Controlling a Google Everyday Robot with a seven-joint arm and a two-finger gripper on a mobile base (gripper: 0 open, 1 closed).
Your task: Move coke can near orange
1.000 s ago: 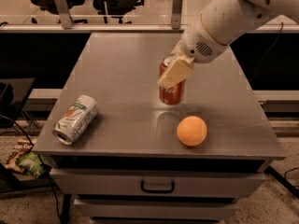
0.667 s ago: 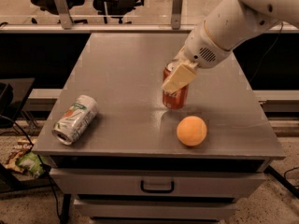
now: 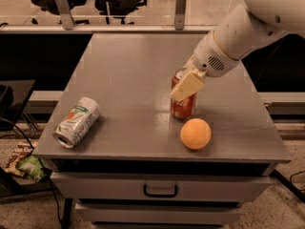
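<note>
Jaws hang at the end of the white arm [image 3: 248,27] over the right half of the worktop [image 3: 128,80]. They are opening around the upper part of the can [image 3: 184,108]: the cream near finger [image 3: 187,86] lies flat across its front, and the far one is hidden behind it. The can stands upright straight under the jaws, its base on or just off the worktop; I cannot tell which. The orange [image 3: 195,133] lies just below and a little right of the jaws, toward the front edge, in front of the can with a clear gap between them. A white can [image 3: 76,122] lies on its side well off to the left of the jaws.

The placing looks all but done, so the risk is in letting go. If the base is not flat down, opening further would drop the can, and it could tip onto the orange. A round fruit rolls at a nudge, and the front edge is near it. A withdrawal that drags the near finger sideways could also topple the can.
</note>
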